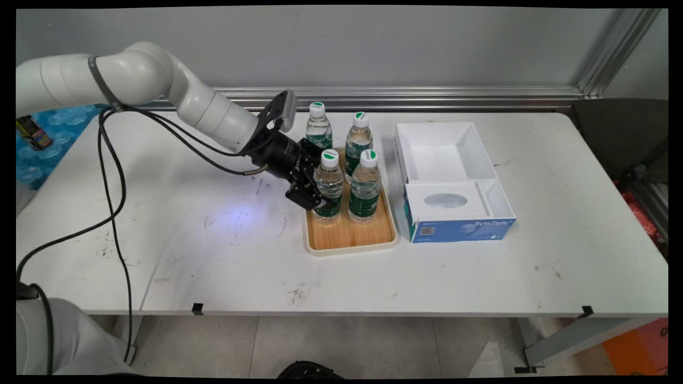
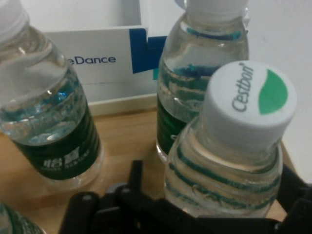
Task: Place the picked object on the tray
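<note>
Water bottle (image 1: 328, 184) — upright, long axis vertical, at the near-left of four on the wooden tray (image 1: 352, 237) mid-desk — not gripped, its body between the open jaws of the gripper (image 1: 312, 192) reaching in from the left; white box (image 1: 453, 181) right of tray.

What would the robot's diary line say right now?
black two-finger gripper: open around clear water bottle, white cap | wooden tray: four bottles | white box: right
</note>
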{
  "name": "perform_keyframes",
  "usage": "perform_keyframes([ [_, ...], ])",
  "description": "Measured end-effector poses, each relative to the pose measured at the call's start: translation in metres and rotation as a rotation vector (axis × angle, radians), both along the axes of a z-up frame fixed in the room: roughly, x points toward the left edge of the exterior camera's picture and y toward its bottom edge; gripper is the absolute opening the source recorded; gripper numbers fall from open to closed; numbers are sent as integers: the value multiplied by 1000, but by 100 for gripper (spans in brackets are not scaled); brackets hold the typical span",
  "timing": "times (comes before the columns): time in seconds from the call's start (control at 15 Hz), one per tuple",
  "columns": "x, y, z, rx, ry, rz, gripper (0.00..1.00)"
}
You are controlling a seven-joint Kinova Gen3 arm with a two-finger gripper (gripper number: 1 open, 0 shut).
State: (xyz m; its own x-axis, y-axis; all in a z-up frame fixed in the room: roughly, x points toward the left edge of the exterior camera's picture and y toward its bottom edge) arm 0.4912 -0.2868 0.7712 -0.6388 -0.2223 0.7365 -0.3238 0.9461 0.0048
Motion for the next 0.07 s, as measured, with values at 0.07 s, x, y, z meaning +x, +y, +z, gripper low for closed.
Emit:
perform_keyframes([
  [0.07, 1, 0, 0, -3, 0, 0, 100],
])
